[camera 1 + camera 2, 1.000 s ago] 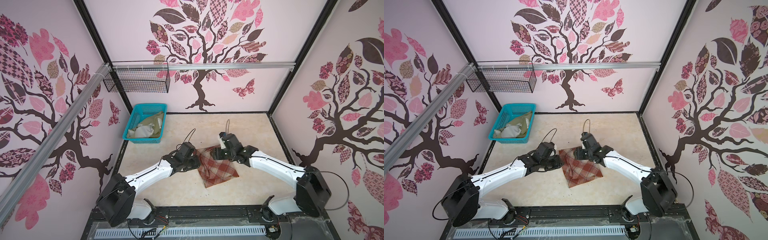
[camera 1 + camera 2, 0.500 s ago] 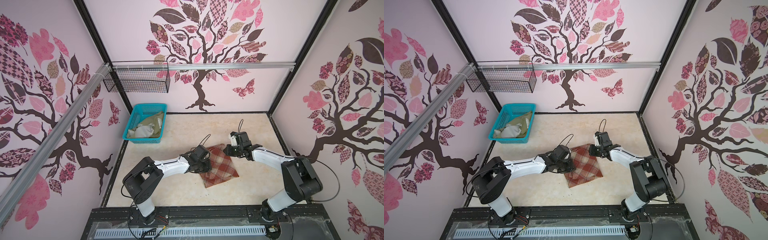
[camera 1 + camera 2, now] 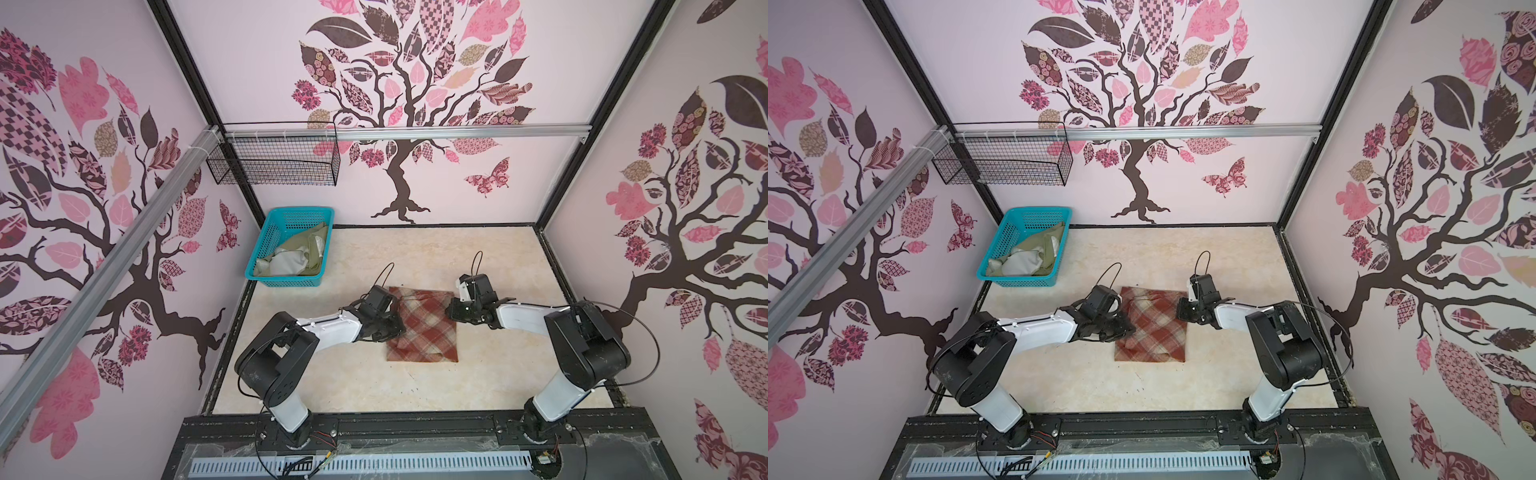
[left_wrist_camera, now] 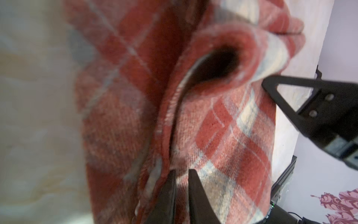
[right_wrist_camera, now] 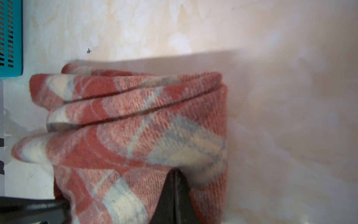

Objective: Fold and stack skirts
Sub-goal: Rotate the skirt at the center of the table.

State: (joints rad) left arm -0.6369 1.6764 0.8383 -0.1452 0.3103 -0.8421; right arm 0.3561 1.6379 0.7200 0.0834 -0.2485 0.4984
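Cream marbled tabletop (image 3: 374, 257) carries a thick, seemingly soft red-and-cream plaid skirt (image 3: 424, 328), best pinched at hems; right gripper (image 5: 175, 171) jaws pressed together, left gripper (image 4: 182, 171) unclear.

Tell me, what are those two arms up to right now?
Right fingers shut, tips against plaid skirt. Left fingers nearly closed at its edge, grip unclear. Olive skirt in basket. Nothing blocking.

Far left corner blocked
Turquoise basket (image 3: 286, 281) fills that table (image 3: 490, 257) corner; plaid skirt (image 3: 424, 328) lies mid-table; far right corner and front edge bare.
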